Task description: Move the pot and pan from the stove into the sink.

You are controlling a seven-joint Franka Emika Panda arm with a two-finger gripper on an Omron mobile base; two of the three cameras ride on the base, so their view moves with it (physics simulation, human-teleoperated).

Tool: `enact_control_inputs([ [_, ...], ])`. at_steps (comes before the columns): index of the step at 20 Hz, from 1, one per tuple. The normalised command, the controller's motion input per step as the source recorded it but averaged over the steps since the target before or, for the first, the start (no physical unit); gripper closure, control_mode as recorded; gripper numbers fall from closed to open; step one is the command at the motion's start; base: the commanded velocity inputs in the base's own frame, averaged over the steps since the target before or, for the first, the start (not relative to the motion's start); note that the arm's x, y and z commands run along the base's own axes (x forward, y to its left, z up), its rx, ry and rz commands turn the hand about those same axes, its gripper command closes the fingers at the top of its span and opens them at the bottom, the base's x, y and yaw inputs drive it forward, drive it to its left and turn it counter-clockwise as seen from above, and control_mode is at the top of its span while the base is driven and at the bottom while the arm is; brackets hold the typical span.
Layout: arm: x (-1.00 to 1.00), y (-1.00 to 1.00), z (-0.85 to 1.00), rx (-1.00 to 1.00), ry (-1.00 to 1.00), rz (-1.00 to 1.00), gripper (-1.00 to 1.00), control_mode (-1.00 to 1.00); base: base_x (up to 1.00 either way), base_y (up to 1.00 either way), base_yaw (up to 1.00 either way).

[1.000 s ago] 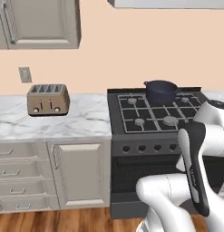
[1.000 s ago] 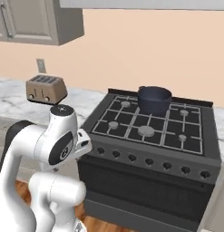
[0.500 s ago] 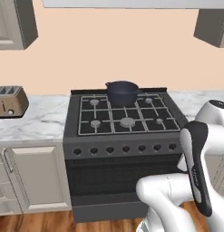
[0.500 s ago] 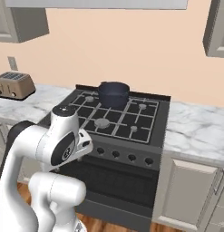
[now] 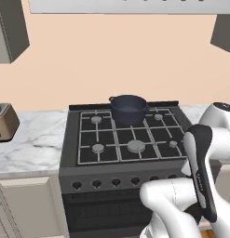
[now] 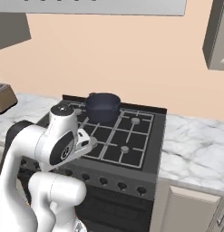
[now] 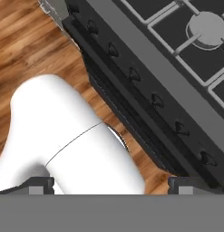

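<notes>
Navy pot on stove rear grate, tool well apart.

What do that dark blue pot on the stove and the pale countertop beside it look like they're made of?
The deep round navy-blue pot looks like enamelled or painted metal: an even dark colour with a soft, dull sheen, though a rendered picture leaves the exact material open. The white countertop looks like polished marble, judging by its grey veins on a pale ground. The grey grid grates on the stove look like matte cast iron.

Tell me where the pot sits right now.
The pot sits on the stove, over the back middle of the grates near the rear wall; in the right base view it stands at back left.
</notes>
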Motion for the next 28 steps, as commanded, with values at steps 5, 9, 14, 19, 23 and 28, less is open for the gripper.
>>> enact_control_inputs([
  [5,0.0,0.0,0.0,0.0,0.0,0.0,-1.0,-1.0,0.41,0.1,-0.03],
  [9,0.43,0.09,0.06,0.0,-0.01,-0.17,-1.0,-1.0,0.0,0.0,0.0],
  [14,0.51,0.25,0.24,0.0,-0.04,-0.33,-1.0,-1.0,0.0,0.0,0.0],
  [19,0.24,0.06,0.41,0.0,-0.04,-0.38,-1.0,-1.0,0.0,0.0,0.0],
  [23,0.03,-0.03,0.4,0.02,-0.07,-0.39,-1.0,-1.0,0.0,0.0,0.0],
  [28,0.0,-0.34,0.28,0.11,-0.11,-0.26,-1.0,-1.0,0.0,0.0,0.0],
])
